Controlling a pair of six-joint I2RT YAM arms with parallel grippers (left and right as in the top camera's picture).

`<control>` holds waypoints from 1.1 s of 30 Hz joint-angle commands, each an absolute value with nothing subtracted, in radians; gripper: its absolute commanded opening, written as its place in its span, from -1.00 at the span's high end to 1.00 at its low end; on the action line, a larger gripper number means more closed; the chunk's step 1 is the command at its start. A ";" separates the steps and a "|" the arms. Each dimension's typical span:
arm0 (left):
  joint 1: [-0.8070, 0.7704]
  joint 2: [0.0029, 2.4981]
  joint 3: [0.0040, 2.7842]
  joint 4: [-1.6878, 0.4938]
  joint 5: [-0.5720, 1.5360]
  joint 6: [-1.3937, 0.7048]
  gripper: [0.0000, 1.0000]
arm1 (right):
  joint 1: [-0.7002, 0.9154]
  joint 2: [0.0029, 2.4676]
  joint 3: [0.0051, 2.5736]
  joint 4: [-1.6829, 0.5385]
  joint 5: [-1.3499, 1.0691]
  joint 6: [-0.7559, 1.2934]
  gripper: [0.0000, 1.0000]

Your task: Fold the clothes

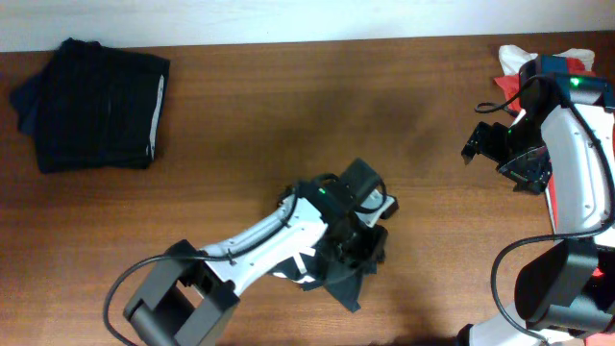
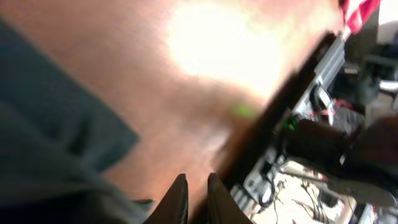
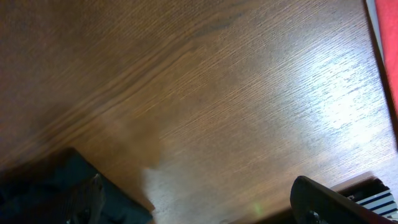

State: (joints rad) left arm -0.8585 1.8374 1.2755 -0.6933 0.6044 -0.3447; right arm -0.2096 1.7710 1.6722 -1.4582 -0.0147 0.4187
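A dark T-shirt (image 1: 338, 281) lies crumpled near the table's front edge, with a bit of white print showing. My left gripper (image 1: 365, 238) is moving above it. In the left wrist view the left gripper (image 2: 196, 198) has its fingers almost together, and only brown table shows in the thin slit. The dark cloth (image 2: 56, 137) lies to their left. My right gripper (image 1: 500, 159) hovers open over bare wood at the far right. In the right wrist view the right gripper (image 3: 208, 205) is spread wide with nothing inside, and the dark cloth (image 3: 37, 186) shows behind its left finger.
A folded dark garment (image 1: 96, 104) with a pale stripe lies at the back left corner. Red and white clothes (image 1: 514, 62) are heaped at the back right, behind the right arm. The wooden table (image 1: 288, 125) stretches between them.
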 commanded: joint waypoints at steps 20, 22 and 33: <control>-0.595 1.948 1.430 -0.864 0.498 -0.423 0.19 | -0.210 1.766 1.687 -1.459 0.001 0.422 -0.97; -0.631 1.984 1.430 -0.764 0.532 -0.426 0.19 | -0.210 1.766 1.687 -1.459 0.001 0.423 -0.97; -0.746 2.004 1.587 -0.610 0.701 -0.439 0.20 | -0.210 1.766 1.687 -1.459 0.001 0.423 -0.97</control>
